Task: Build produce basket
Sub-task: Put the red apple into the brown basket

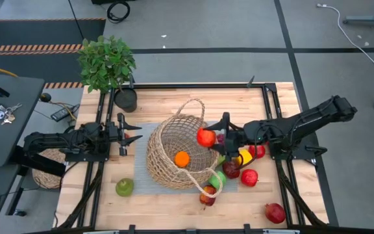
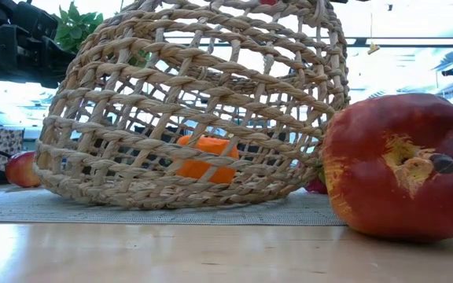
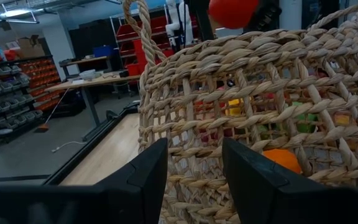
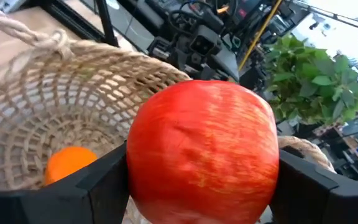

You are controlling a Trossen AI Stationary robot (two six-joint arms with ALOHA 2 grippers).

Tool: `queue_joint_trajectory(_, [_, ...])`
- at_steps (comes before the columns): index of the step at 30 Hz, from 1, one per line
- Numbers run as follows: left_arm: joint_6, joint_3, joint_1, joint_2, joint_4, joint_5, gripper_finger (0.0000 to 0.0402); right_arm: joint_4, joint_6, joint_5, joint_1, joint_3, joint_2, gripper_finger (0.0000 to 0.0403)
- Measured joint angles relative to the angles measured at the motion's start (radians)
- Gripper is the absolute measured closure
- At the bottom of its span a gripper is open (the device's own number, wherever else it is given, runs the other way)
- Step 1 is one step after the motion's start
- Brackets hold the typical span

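Observation:
The woven wicker basket (image 1: 177, 156) stands upright on a grey mat (image 1: 141, 185), its mouth facing up. An orange (image 1: 182, 158) rests inside it. My right gripper (image 1: 206, 137) is shut on a red apple (image 4: 201, 155) just over the basket's rim. More produce lies at the basket's right: a yellow pepper (image 1: 244, 157), red apples (image 1: 249, 177) and a green apple (image 1: 217, 179). A pomegranate (image 1: 274, 212) sits near the front right, and a green fruit (image 1: 124, 188) at the front left. My left gripper (image 1: 133, 131) waits open at the basket's left, touching nothing. My right gripper pinches the red apple by two opposite sides (image 4: 143, 168) between its two fingers (image 4: 98, 180). The fingers come from the table's right, nearly level. The apple is lifted clear, above the basket's open mouth.
A leafy potted plant (image 1: 107, 62) stands at the far left corner. A smaller wicker object (image 1: 47, 170) sits beyond the table's left edge. In the low view a large red fruit (image 2: 403, 165) lies close to the table's near edge.

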Motion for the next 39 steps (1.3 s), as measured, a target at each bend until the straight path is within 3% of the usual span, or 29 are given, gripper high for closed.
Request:
queue_joint_trajectory(5, [0.0, 0.0, 0.0, 0.0, 0.001, 0.0, 0.0241, 0.003, -0.006, -0.027, -0.006, 0.002, 0.006, 0.0093])
queue_joint_trajectory(13, [0.0, 0.0, 0.0, 0.0, 0.003, 0.0, 0.0241, -0.13, -0.025, -0.027, -0.056, 0.092, 0.057, 0.0093])
queue_joint_trajectory(19, [0.0, 0.0, 0.0, 0.0, 0.0, 0.0, 0.0241, -0.132, -0.228, 0.056, -0.059, 0.093, 0.072, 0.0093])
queue_joint_trajectory(26, [0.0, 0.0, 0.0, 0.0, 0.002, 0.0, 0.0241, -0.1, -0.226, 0.088, -0.033, 0.094, 0.087, 0.0093])
queue_joint_trajectory(32, [0.0, 0.0, 0.0, 0.0, 0.001, 0.0, 0.0241, -0.058, -0.382, 0.213, 0.048, 0.094, 0.137, 0.0093])
queue_joint_trajectory(39, [0.0, 0.0, 0.0, 0.0, 0.001, 0.0, 0.0241, 0.036, -0.428, 0.377, 0.092, 0.094, 0.179, 0.0093])
